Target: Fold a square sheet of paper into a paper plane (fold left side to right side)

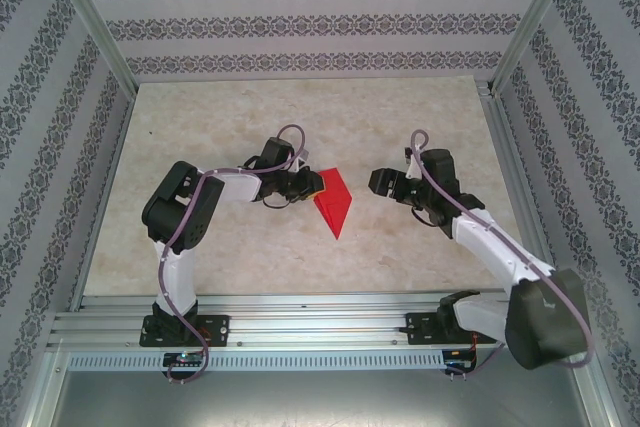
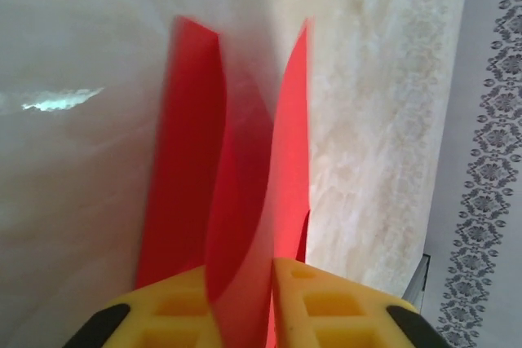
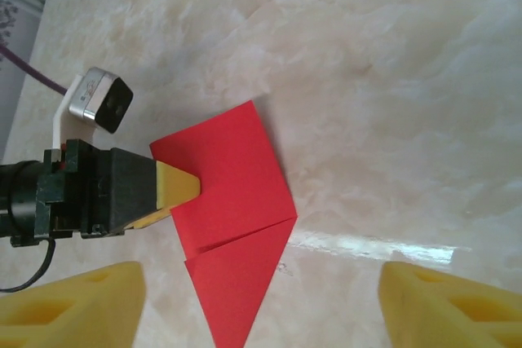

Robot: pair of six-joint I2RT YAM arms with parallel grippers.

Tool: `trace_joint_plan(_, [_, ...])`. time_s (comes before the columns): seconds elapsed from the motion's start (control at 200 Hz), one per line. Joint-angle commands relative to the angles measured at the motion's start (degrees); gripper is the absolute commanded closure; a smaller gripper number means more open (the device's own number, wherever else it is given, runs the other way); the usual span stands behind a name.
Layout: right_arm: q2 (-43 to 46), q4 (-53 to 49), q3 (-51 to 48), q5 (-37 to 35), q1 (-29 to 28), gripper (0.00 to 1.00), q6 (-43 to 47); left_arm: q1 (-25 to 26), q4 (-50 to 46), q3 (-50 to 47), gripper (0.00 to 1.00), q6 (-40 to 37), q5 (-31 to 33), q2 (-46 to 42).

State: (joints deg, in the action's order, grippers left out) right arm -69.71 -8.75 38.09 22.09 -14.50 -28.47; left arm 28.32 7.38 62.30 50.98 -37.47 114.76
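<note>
Table [image 1: 200, 147]: smooth, glossy marble-look top. My read is that thin stock will skate on it if pushed.

Paper [image 1: 335, 203]: red, creased into a pointed kite shape with the tip toward the arm bases. It sits mid-table between the two grippers. Right wrist view shows one crease line running across it. In left wrist view the layers stand apart and one flap looks curled and blurred, so it isn't lying dead flat.

Handling, as a judgement:
- Near weightless and floppy, stiff only along creases and where layers stack.
- A hard pinch will dent or tear it.
- Best holds are edges or corners, pinching through all layers close to a crease.
- Pin the body down before carrying a flap left to right.

Left gripper [image 1: 312, 185]: jaws closed on the paper's left edge, with a yellow pad on either side of the layers.

Right gripper [image 1: 378, 184]: jaws wide apart, holding nothing. It's near the paper's right side but clear of it.

Risk: with a single pinch point the whole sheet may pivot or lift instead of folding.
</note>
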Motion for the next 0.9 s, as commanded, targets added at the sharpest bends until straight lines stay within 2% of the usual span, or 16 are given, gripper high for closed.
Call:
trace_joint_plan(0.0, [-7.1, 7.0, 1.9, 15.4, 0.6, 0.34, 1.2, 0.6, 4.2, -0.6, 0.87, -2.4, -3.6, -1.5])
trace_joint_plan(0.14, [-15.6, 10.2, 4.9, 19.2, 1.0, 0.43, 2.2, 0.6, 4.1, -2.1, 0.92, -4.6, -5.4, -3.6])
trace_joint_plan(0.445, [-28.1, 14.0, 9.8, 25.7, 1.0, 0.47, 4.0, 0.5, 6.8, -4.5, 0.95, -6.0, -9.6, -6.2])
trace_joint_plan(0.709, [-32.7, 14.9, 11.5, 28.8, 1.1, 0.5, 4.3, 0.5, 8.4, -4.9, 0.96, -6.0, -12.4, -6.6])
trace_joint_plan(0.894, [-32.5, 15.9, 10.8, 30.9, 1.1, 0.61, 3.4, 0.6, 7.7, -5.0, 0.96, -6.8, -12.7, -6.5])
